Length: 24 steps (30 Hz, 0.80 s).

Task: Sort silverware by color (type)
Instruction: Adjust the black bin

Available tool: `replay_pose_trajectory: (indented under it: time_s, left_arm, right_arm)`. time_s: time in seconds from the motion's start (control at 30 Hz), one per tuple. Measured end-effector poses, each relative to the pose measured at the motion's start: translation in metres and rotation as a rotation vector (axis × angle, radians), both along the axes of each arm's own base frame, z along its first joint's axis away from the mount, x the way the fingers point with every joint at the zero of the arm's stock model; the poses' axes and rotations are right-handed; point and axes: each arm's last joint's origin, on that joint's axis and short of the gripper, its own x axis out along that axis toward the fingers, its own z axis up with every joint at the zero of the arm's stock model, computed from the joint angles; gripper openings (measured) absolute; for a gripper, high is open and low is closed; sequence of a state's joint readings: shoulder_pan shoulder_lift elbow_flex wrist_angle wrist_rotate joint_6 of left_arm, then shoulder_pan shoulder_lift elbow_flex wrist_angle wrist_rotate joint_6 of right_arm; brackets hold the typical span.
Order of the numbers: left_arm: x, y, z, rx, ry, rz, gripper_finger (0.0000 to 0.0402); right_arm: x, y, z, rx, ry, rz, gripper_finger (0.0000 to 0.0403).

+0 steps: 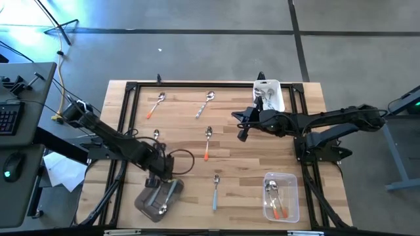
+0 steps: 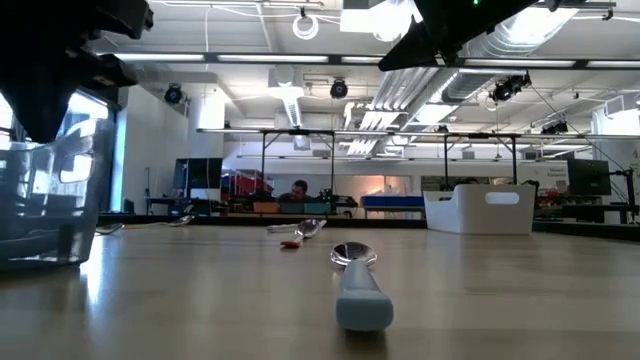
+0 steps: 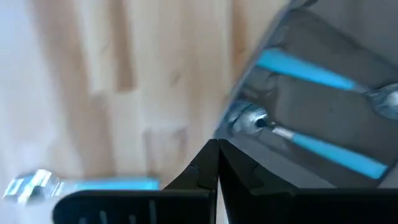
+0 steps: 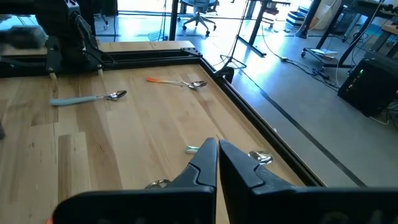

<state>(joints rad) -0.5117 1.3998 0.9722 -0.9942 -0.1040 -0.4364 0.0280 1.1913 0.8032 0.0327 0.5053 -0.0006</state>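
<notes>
No legible text, label, brand, number or sign appears in any view. Surfaces of the table, tubs, spoons and arms carry no readable markings. Background room fixtures likewise show none.

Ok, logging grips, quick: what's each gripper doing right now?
Left gripper: shut, holding nothing, above the grey tub.
Right gripper: shut, empty.

Open wood fills the middle of the table (image 1: 184, 131), broken only by scattered spoons (an orange-handled one (image 1: 207, 143) dead centre). The right arm (image 1: 315, 124) bars the right-centre; tubs block upper right (image 1: 279, 98), lower right (image 1: 289, 200) and lower left (image 1: 147, 200).
</notes>
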Motion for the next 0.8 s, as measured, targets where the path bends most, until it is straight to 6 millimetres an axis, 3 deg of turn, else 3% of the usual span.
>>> replay_pose_trajectory:
  time_s: [0.23, 0.33, 0.5, 0.67, 0.8]
  left_arm:
    - [-0.020, 0.013, 0.013, 0.045, 0.042, 0.222, 0.0000]
    - [-0.021, 0.014, 0.022, 0.019, -0.048, 0.244, 0.0000]
    - [0.002, 0.013, 0.023, -0.053, -0.191, 0.103, 0.0000]
    - [0.035, 0.005, 0.014, -0.188, -0.286, -0.195, 0.0000]
    - [0.033, 0.002, 0.009, -0.273, -0.214, -0.267, 0.0000]
  right_arm:
    - [0.000, 0.000, 0.000, 0.000, 0.000, 0.000, 0.0000]
    - [0.000, 0.000, 0.000, 0.000, 0.000, 0.000, 0.0000]
    - [0.000, 0.000, 0.000, 0.000, -0.001, 0.000, 0.0000]
    - [0.000, 0.000, 0.000, 0.007, -0.005, -0.002, 0.0000]
    - [0.000, 0.000, 0.000, 0.016, -0.005, -0.005, 0.0000]
